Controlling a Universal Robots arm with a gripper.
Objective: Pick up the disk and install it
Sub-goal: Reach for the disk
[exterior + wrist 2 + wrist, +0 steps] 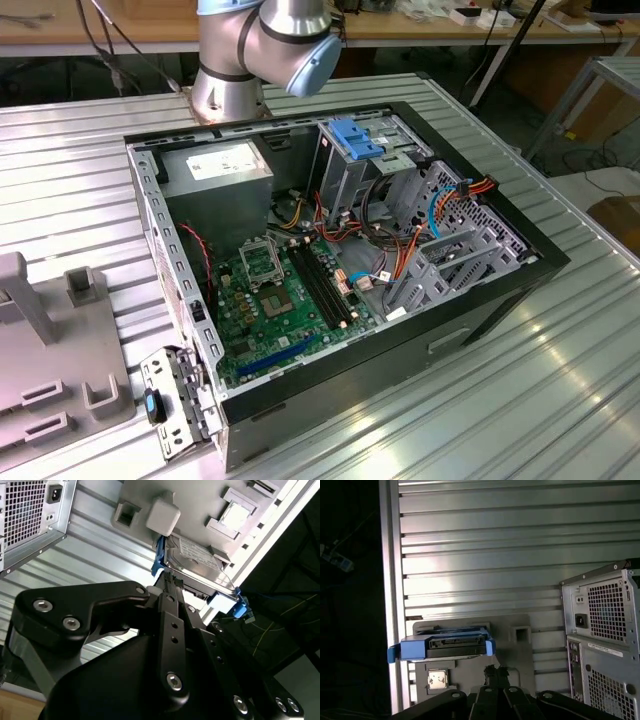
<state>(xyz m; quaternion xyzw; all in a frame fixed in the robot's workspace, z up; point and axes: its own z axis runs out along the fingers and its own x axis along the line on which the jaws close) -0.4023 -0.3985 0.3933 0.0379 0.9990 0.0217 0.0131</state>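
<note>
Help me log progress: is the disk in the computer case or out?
Out. In both wrist views the disk sits on the grey fixture on the table, outside the case.

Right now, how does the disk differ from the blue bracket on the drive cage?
The disk lies on the grey tray outside the case; the blue bracket tops the drive cage inside it. The disk is dark, blue-framed; the bracket all blue. Both show blue plastic.
</note>
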